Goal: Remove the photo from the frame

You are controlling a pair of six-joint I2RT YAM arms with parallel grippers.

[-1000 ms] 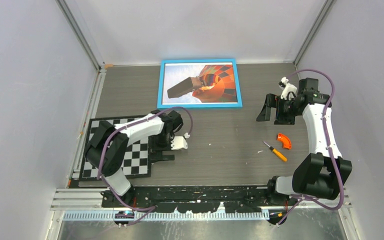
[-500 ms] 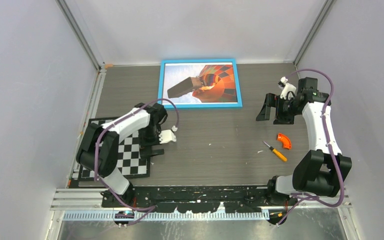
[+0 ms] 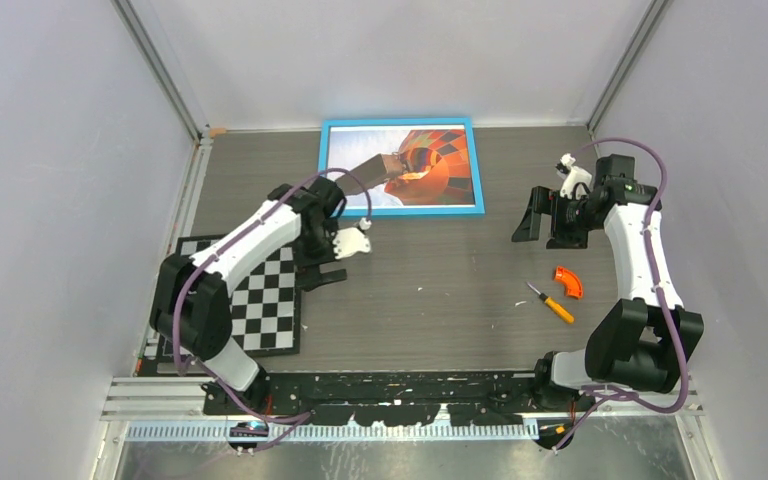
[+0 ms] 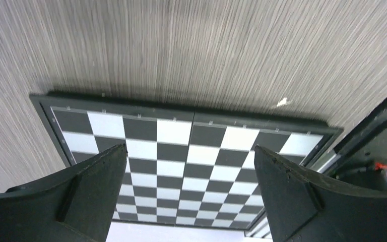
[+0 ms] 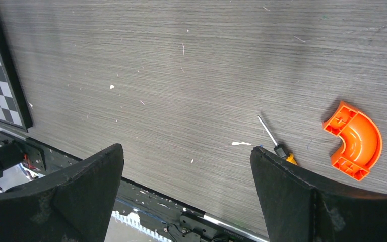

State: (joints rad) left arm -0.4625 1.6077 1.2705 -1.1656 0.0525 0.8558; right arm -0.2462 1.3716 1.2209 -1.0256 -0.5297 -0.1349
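Frame (image 3: 397, 123) lying flat at table's (image 3: 440, 270) far edge, photo (image 3: 430, 165) sitting inside, face up. Left gripper (image 4: 190, 154) hovering by far-right corner of checkerboard (image 3: 260, 310), jaws gaping wide, holding nothing. Right gripper (image 5: 186, 156) hanging near table's right edge, jaws wide, empty, beside screwdriver (image 3: 552, 304) and orange elbow piece (image 3: 568, 281).

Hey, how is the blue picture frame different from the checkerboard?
The frame has a bright blue border around a colourful balloon photo; the checkerboard has a black edge and black-and-white squares. The frame lies at the far middle of the table; the checkerboard lies near left, partly under the left arm. Both are rectangular and lie flat.
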